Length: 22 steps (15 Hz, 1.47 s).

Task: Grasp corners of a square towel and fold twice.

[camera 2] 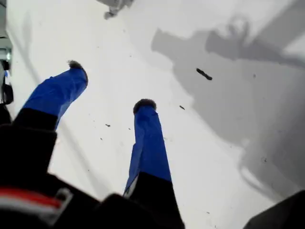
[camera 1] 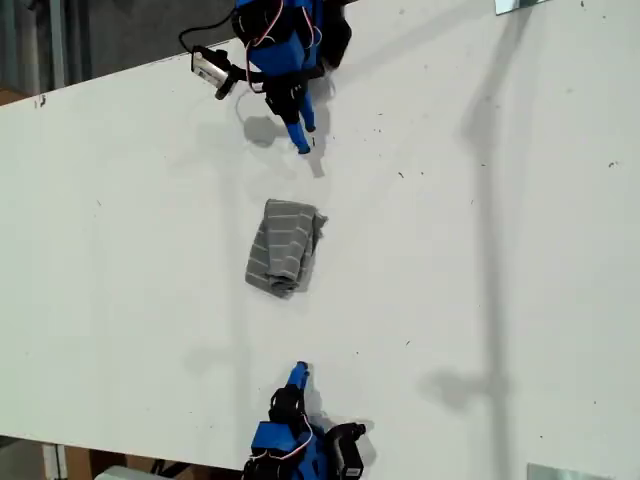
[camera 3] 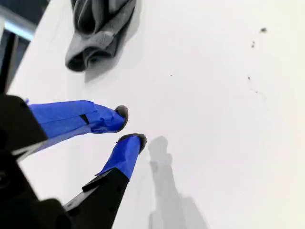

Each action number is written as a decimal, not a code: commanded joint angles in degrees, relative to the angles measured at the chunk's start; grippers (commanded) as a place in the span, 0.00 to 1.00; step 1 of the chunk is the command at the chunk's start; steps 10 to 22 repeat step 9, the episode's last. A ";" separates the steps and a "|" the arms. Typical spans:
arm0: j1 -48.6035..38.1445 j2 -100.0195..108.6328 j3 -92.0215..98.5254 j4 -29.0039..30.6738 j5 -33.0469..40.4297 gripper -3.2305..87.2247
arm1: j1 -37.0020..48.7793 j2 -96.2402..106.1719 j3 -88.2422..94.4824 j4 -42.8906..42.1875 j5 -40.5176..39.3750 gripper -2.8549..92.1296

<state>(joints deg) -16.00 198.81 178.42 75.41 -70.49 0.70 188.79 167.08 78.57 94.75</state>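
Towel (camera 1: 285,247) lies bunched mid-desk (camera 1: 480,300) in the exterior view, between both arms and touching neither. First tool (camera 2: 110,88) is spread wide and empty. Second tool (camera 3: 128,126) is empty, with only a narrow gap.

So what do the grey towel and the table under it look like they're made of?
The towel looks like soft woven or knitted cloth, matte dark grey with thin pale stripes; it slumps in loose folds. The table looks like a hard, smooth white board, perhaps laminate, faintly scuffed and speckled; the exact material is unclear.
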 commanded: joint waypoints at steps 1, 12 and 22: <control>0.79 0.26 0.26 -0.53 10.90 0.11 | -0.53 -0.26 -1.23 1.32 0.88 0.27; 0.70 0.26 0.26 -0.53 10.90 0.11 | -0.09 -0.26 -1.32 3.25 -9.14 0.27; 0.70 0.26 0.26 -0.53 10.90 0.11 | -0.09 -0.26 -1.32 3.25 -9.14 0.27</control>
